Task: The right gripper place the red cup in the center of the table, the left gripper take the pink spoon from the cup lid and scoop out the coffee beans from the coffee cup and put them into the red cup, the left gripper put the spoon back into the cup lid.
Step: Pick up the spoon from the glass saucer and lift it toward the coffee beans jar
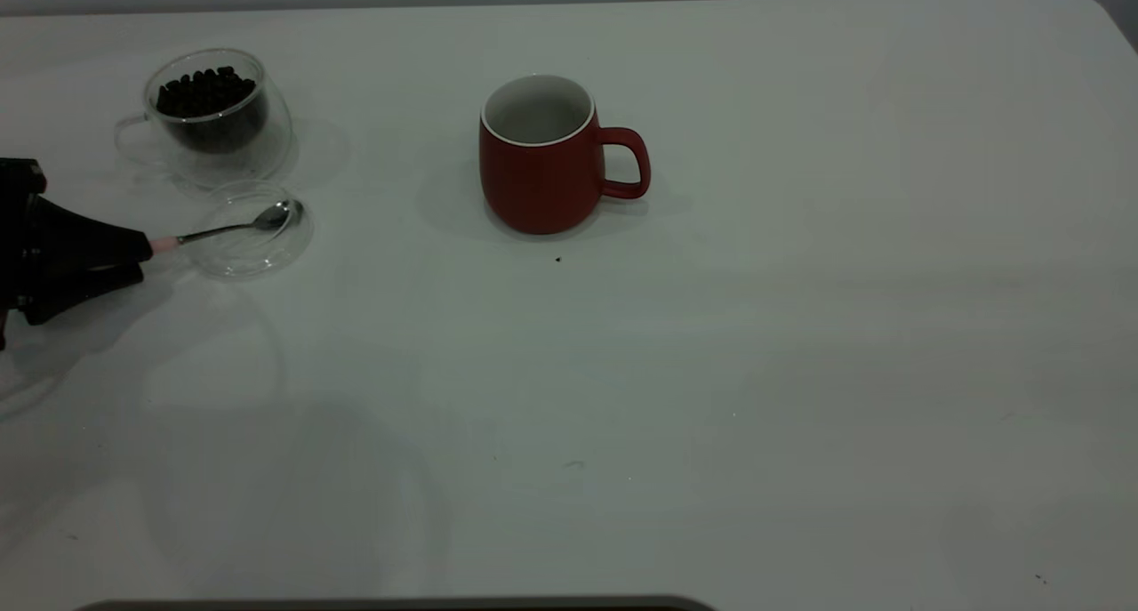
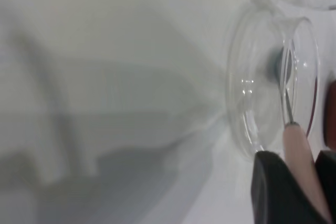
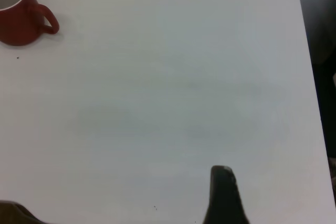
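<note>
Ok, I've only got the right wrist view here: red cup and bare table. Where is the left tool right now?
Observer: The left tool is low at the left edge of the table, closing on the pale handle of the pink spoon.
Operator: Is the spoon lifted out?
Observer: No. Its metal bowl lies inside the cup lid, over the far side of the disc.
Operator: And where does the scoop have to go from there?
Observer: The coffee cup stands just behind the lid, heaped with coffee beans, well to the left of your red cup.
</note>
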